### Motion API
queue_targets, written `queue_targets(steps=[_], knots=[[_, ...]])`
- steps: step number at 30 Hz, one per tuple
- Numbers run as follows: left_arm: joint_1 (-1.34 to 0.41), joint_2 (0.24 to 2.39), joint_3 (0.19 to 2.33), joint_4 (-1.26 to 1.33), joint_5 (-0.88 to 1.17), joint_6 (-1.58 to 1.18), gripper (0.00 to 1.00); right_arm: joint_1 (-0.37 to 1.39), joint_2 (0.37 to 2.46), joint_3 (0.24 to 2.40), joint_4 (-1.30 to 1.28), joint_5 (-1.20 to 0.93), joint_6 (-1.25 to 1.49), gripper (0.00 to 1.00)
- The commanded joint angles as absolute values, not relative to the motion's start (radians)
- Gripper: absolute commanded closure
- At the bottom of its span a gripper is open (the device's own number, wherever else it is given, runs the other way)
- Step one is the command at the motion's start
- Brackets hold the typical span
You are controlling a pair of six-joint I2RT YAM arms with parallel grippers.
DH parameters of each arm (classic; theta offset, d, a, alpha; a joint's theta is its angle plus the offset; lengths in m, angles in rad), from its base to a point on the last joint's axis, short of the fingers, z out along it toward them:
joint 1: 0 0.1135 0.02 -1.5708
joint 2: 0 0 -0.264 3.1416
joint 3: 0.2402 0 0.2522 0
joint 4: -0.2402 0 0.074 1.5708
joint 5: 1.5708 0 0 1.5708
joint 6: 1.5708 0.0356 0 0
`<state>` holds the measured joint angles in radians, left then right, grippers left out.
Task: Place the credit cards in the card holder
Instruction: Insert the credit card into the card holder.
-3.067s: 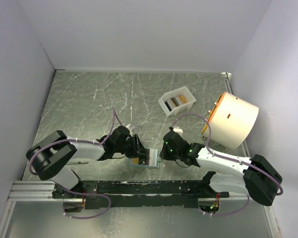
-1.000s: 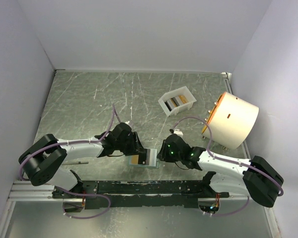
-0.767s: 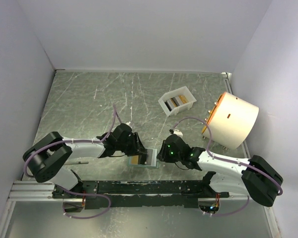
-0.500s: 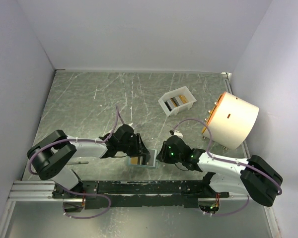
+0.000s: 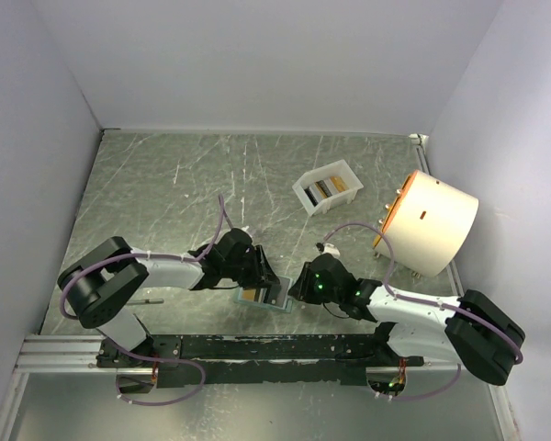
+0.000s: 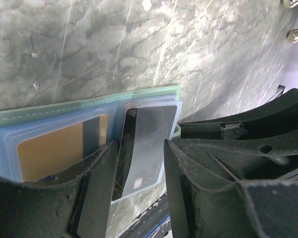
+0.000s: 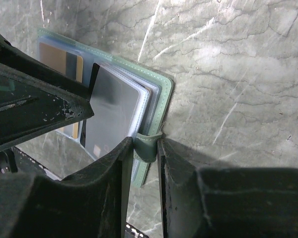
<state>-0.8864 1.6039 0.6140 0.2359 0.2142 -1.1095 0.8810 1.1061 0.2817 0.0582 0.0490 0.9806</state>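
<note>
**Dark card part-way into its sleeve, wallet pinned by the strap**

The card holder (image 7: 161,94) lies open and flat close to the near edge of the tabletop (image 5: 165,184), about midway along it, between the two arms. The right gripper (image 7: 145,144) is clenched on the holder's green snap strap (image 7: 148,147), which anchors the wallet. The left gripper (image 6: 140,148) appears to grasp a dark credit card (image 6: 151,124) across its short width. The card's leading edge is already under a clear sleeve (image 6: 164,106).

To do this step well, the left arm should probably lower the card's raised edge until it lies nearly flat with the sleeve. It can then slide the card sideways toward the strap rather than pressing downward. The right claw should hold the strap taut so the wallet cannot skid or fold shut. Letting go is best left until most of the card is covered, or it may spring back out.

The open wallet's long axis runs roughly parallel to the near edge, and its strap points right toward the right gripper. The dark card's long axis lies crosswise to that, in line with the left fingers. In the right wrist view the card sits tilted, with the long edge beside the strap lifted. A gold card (image 6: 54,148) already sits in the neighbouring sleeve, aligned the same way. More cards (image 5: 324,188) stand in a white tray (image 5: 305,200) well apart, toward the far right corner.
</note>
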Motion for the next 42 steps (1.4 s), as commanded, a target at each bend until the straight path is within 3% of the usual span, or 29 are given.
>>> queue_targets(steps=[1,25,42], knots=[[-0.923,1.610,0.629,0.308,0.259,-1.151,0.48,0.889,1.105,0.270,0.097,0.003,1.007,0.74],[-0.893,1.366,0.661,-0.086,0.069,-1.017,0.41,0.928,1.229,0.348,0.157,-0.036,1.069,0.75],[-0.798,1.273,0.582,-0.146,0.088,-0.972,0.40,0.966,1.363,0.425,0.229,-0.063,1.041,0.75]])
